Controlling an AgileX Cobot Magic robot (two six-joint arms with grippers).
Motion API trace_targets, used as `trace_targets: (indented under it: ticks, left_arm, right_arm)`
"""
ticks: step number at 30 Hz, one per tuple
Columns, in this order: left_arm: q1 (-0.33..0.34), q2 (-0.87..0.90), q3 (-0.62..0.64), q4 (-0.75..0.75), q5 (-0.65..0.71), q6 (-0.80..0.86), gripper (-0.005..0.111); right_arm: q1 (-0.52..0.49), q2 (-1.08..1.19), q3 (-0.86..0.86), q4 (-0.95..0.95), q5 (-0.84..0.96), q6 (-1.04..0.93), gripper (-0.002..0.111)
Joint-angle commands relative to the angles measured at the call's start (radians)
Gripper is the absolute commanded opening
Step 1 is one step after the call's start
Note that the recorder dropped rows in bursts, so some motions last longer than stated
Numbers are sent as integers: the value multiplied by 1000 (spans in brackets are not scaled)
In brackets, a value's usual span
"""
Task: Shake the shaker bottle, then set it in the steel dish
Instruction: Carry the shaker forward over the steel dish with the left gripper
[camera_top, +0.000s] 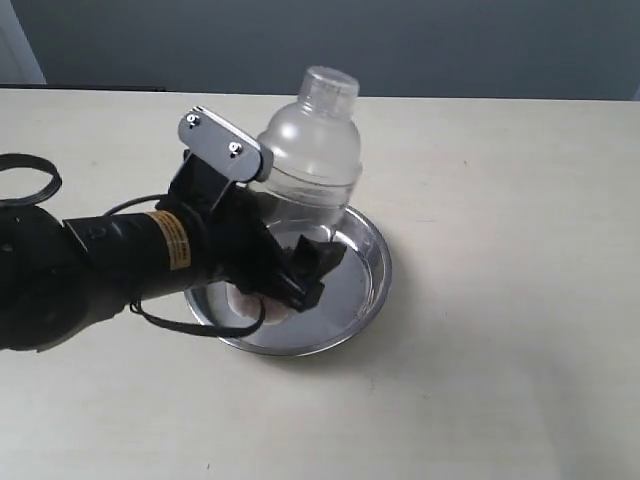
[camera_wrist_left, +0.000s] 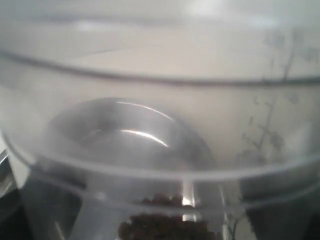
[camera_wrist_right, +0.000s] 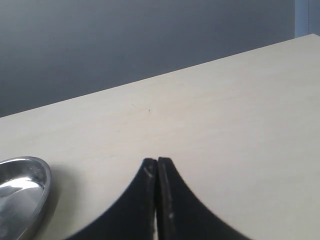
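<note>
Exterior view | shaker bottle (camera_top: 312, 160) held above steel dish (camera_top: 378, 268) | bare table (camera_top: 500, 360) beyond

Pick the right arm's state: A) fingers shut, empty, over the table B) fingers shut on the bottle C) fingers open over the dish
A: in the right wrist view the right gripper has its fingers pressed together with nothing between them, above the table, the dish off to one side.

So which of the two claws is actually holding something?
The left gripper: it is closed on the bottle above the dish. The right gripper is shut on nothing, above the table.
</note>
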Motion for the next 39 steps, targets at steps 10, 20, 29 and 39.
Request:
trace_targets:
  ticks: [10,20,29,39]
  left_arm:
    - [28,79,14,7,-140,-97,0]
    - [35,-76,-78,127,-180,-40,0]
    - [55,-58,-51,48,-180,-38,0]
    - [55,-62,-71,70,-134,-39,0]
  right_arm:
    - [-3,-5,1,-2,-11,-3,-1]
    - [-3,-5,1,-4,-11,-3,-1]
    - [-3,-5,1,-2,-11,-3,-1]
    - [-3,-5,1,3,-11,-3,-1]
